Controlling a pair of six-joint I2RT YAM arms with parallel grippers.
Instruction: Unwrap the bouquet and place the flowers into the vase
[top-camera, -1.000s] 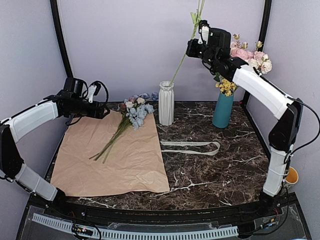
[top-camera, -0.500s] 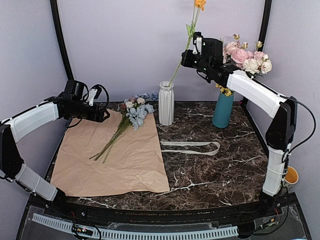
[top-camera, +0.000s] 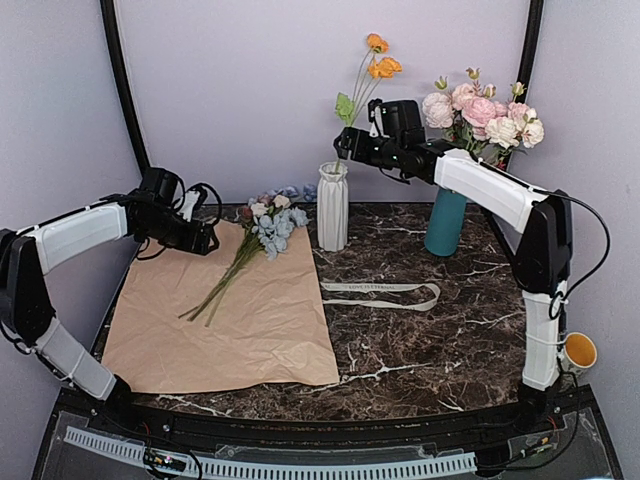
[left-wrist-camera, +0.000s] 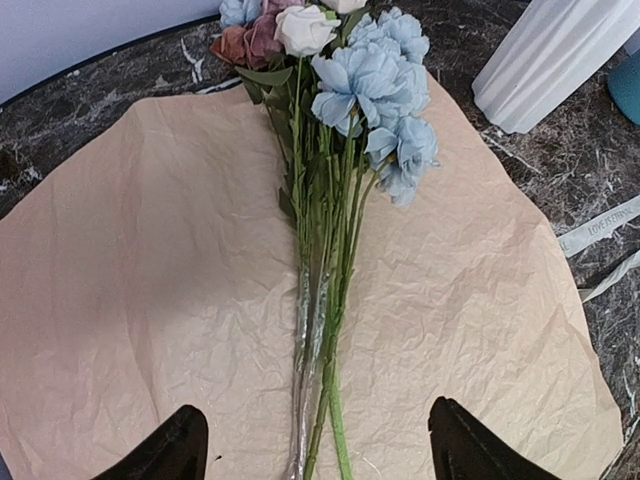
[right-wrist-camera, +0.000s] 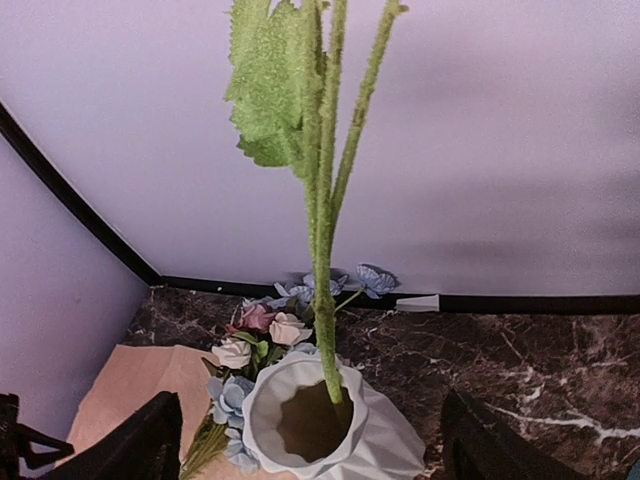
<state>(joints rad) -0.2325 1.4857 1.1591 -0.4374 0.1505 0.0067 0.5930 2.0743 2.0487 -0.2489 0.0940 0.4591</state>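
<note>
orange poppy (top-camera: 386, 68) stands in the vase (top-camera: 333, 205), my right pincer (top-camera: 343, 143) wide. next the wide left pincer (left-wrist-camera: 315, 410) must pinch one of the flowers (left-wrist-camera: 340, 200).

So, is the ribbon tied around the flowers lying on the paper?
No, the ribbon lies loose on the marble table, beside the paper and apart from the flowers.

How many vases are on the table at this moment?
2. The white ribbed vase stands at the back centre with an orange-flowered stem in it. The teal vase stands to its right and holds the pink rose bunch. No others seem hidden.
</note>
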